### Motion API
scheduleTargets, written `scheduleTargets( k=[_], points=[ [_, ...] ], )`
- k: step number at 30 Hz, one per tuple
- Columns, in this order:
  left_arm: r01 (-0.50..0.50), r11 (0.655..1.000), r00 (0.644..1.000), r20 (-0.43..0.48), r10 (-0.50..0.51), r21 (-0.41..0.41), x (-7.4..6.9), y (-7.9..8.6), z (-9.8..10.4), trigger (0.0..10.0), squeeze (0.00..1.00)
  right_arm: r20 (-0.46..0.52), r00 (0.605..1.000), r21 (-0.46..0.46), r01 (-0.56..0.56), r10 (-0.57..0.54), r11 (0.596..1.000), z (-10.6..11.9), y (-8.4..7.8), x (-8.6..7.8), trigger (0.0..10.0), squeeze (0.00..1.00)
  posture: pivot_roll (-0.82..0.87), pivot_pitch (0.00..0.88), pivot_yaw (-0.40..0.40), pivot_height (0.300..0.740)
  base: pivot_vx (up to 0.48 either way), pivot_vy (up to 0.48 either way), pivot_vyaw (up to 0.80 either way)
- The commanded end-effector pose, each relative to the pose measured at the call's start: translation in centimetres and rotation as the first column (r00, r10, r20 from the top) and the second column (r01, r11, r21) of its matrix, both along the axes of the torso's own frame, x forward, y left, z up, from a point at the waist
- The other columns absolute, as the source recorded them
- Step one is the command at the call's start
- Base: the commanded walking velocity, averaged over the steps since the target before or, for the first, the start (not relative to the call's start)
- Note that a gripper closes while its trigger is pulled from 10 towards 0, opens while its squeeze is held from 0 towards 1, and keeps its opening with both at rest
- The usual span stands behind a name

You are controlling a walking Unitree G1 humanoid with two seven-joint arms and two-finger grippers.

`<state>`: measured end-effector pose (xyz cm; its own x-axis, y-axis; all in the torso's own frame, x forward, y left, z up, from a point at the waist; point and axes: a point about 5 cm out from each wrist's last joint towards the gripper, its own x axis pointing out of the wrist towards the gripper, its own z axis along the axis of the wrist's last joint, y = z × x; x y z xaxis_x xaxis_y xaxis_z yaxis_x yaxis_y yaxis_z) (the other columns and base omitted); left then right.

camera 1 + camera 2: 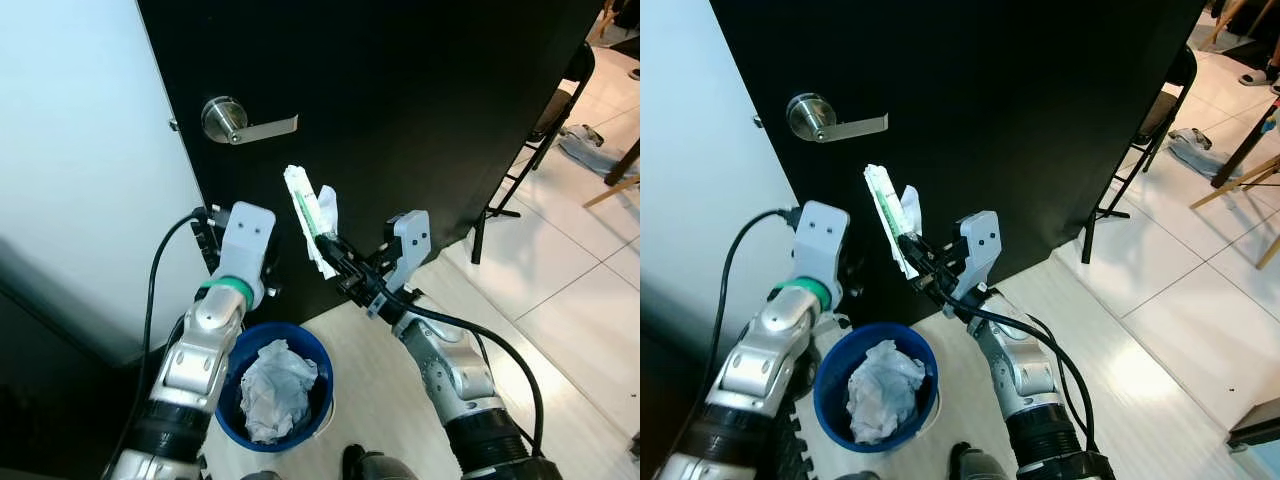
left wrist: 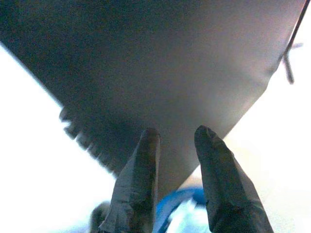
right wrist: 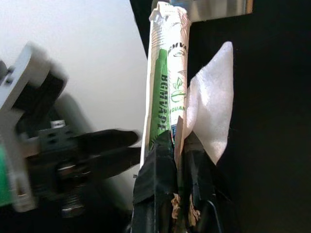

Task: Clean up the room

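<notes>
Right gripper [image 1: 335,255] clamped on a white-and-green wrapper [image 3: 165,82] with a tissue scrap — held upright before the black door [image 1: 400,110], above and just beside the blue bin [image 1: 305,345]. Left gripper [image 2: 177,143] narrowly parted, empty, near the door. Disposal step, probably — next: carry over the bin's crumpled paper [image 1: 275,390], then release.

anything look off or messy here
Only litter: the right gripper is shut on a crumpled white-and-green wrapper with a tissue scrap, held up in front of the black door, not yet over the blue bin, which already holds crumpled white paper. Nothing looks spilled or broken.
</notes>
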<state>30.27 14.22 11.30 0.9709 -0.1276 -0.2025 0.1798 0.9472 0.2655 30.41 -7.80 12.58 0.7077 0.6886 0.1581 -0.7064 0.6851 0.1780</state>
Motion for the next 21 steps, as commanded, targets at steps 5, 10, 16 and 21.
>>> scheduleTargets(
  k=[5, 10, 16, 21],
  points=[
    [-0.025, 0.991, 0.993, -0.113, 0.04, 0.135, -3.8, 3.5, -2.6, 10.0, 0.0, -0.037, 0.999, -0.051, 0.0, -0.002, 0.999, -1.3, 0.4, 0.6, 10.0, 0.0, 0.09, 0.095, 0.022, 0.74, 0.0, 0.0, 0.0],
    [0.006, 0.992, 0.988, -0.156, 0.014, 0.122, -7.2, 4.2, -3.3, 10.0, 0.0, -0.081, 0.996, -0.07, 0.025, -0.03, 0.997, -2.4, 1.3, 1.3, 10.0, 0.01, 0.16, 0.16, 0.003, 0.74, 0.0, 0.0, 0.0],
    [0.033, 0.997, 0.986, -0.168, -0.02, 0.076, -11.1, 3.9, -2.1, 10.0, 0.0, -0.181, 0.984, -0.122, -0.021, -0.001, 0.992, -5.2, 3.4, 0.5, 10.0, 0.02, 0.25, 0.253, -0.007, 0.74, 0.0, 0.0, 0.0],
    [0.035, 0.999, 0.987, -0.16, -0.029, 0.033, -13.2, 3.9, -0.5, 10.0, 0.0, -0.248, 0.968, -0.157, -0.064, 0.023, 0.985, -7.5, 4.4, -0.9, 10.0, 0.06, 0.28, 0.304, 0.0, 0.74, 0.0, 0.0, 0.0]
  ],
)
